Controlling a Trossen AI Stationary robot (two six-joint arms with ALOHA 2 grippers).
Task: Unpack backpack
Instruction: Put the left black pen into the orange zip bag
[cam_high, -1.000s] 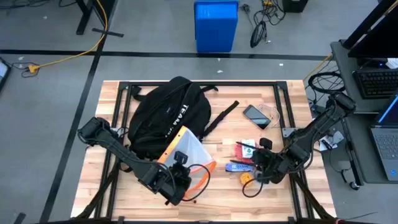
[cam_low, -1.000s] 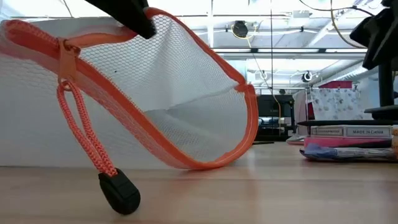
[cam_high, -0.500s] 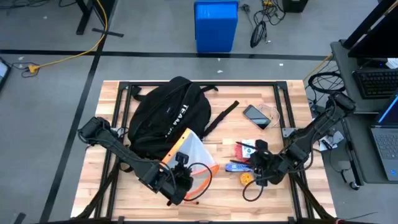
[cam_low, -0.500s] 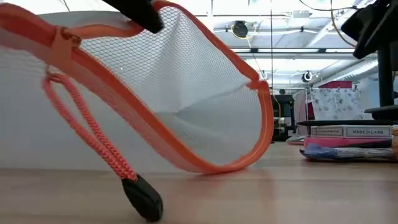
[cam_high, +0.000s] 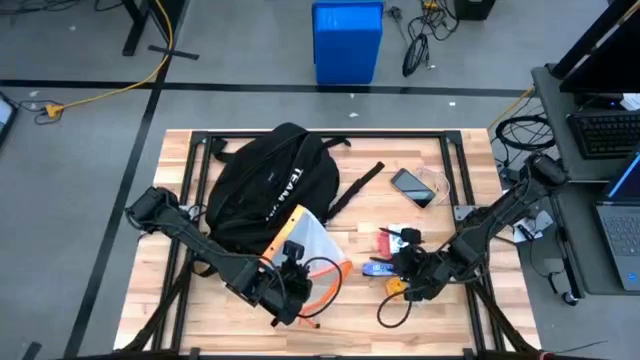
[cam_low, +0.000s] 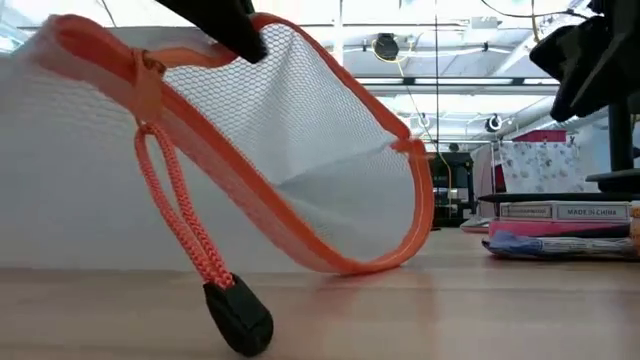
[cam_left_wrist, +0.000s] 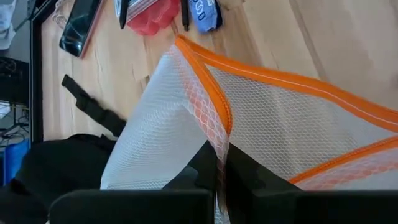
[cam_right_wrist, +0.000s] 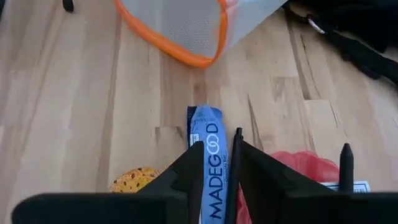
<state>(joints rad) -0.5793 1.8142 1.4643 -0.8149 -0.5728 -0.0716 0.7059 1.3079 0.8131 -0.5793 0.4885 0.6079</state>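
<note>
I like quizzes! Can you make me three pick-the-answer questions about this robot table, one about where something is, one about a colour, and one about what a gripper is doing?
1. Where does the phone lie?
A. right of the backpack
B. inside the backpack
C. on the floor

2. What colour edges the mesh pouch?
A. green
B. orange
C. purple

3. What is the left gripper doing?
A. hanging open
B. holding the phone
C. pinching the mesh pouch

Answers: 1 A, the high view shows it on the wood there. 2 B, the border is orange. 3 C, its fingers clamp the mesh.
</note>
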